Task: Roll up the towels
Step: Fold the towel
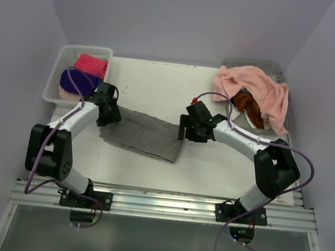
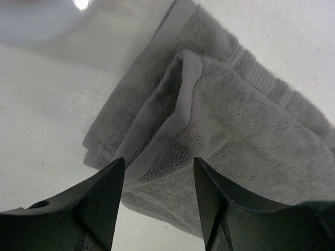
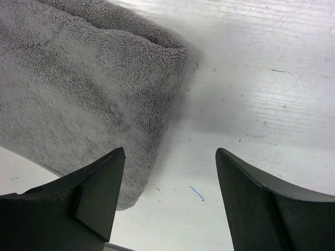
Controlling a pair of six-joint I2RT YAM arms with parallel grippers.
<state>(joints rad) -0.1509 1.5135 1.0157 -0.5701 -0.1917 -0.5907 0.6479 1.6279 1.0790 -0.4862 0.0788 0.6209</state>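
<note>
Currently the grey towel (image 1: 146, 135) lies folded flat on the bench (image 1: 159, 83), one end beneath each arm. The left jaws and right jaws stand apart, empty. Pinch one short end squarely, tuck tight, roll straight.

My left end effector (image 2: 158, 159) and right end effector (image 3: 170, 149) are black. The grey towel (image 1: 146, 134) is plain with a ribbed border band. The tabletop (image 1: 159, 83) is white. I also see a hot pink towel (image 1: 91, 65), purple towel (image 1: 77, 81), salmon pink towel (image 1: 254, 85) and rust orange towel (image 1: 247, 102).
</note>
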